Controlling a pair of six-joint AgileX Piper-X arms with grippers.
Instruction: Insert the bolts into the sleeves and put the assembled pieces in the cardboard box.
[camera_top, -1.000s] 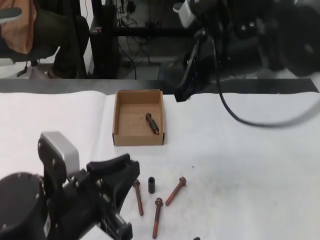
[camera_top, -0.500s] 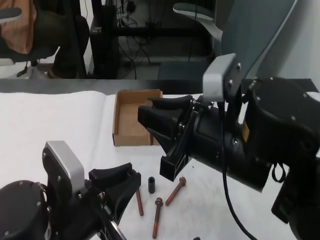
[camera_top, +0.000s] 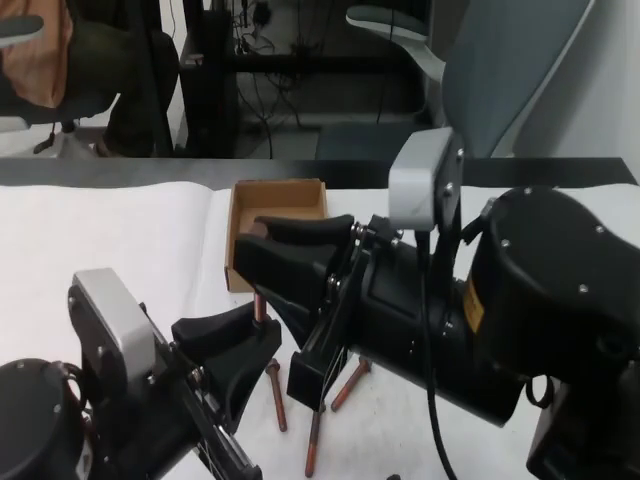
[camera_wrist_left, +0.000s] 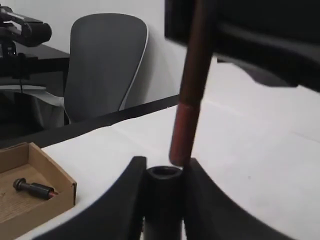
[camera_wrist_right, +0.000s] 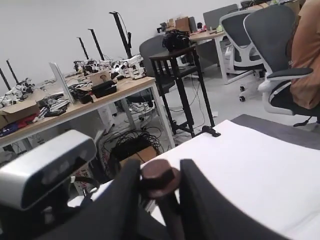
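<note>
Sleeve: one black sleeve (camera_wrist_left: 163, 205) stands upright, pinched between the fingers of the left hand (camera_wrist_left: 164, 163) above the bench (camera_top: 100, 235), with its open mouth facing up.
Bolt: a copper-coloured bolt (camera_wrist_left: 189, 95) hangs head-up from the right hand (camera_wrist_right: 160, 167). Its fingers press on the shank just under the head. The tip sits at the sleeve's rim, a little off the centre of the bore.
Step in hand: this looks like the insertion of a bolt into a sleeve. The two are lined up, but the bolt is not visibly inside yet.
Next move: the tip probably needs a small nudge over the bore, then a straight push down while the left hand keeps the sleeve upright. After that the joined piece goes to the cardboard box (camera_wrist_left: 47, 212), which lies near, farther back on the bench.
Risk: a bolt held at a tilt could catch on the rim and twist the sleeve in its grip.
Count, bolts: five seen. One is held, three loose bolts (camera_top: 275, 395) lie on the bench beside the arms, and one is part of the assembled piece.
Count, sleeves: three, the held one, the one on the assembled piece and a loose one on the bench, now hidden behind the right hand.
Count, assembled pieces: one assembled piece (camera_wrist_left: 34, 188) lies in the box.
Count, boxes: one.
</note>
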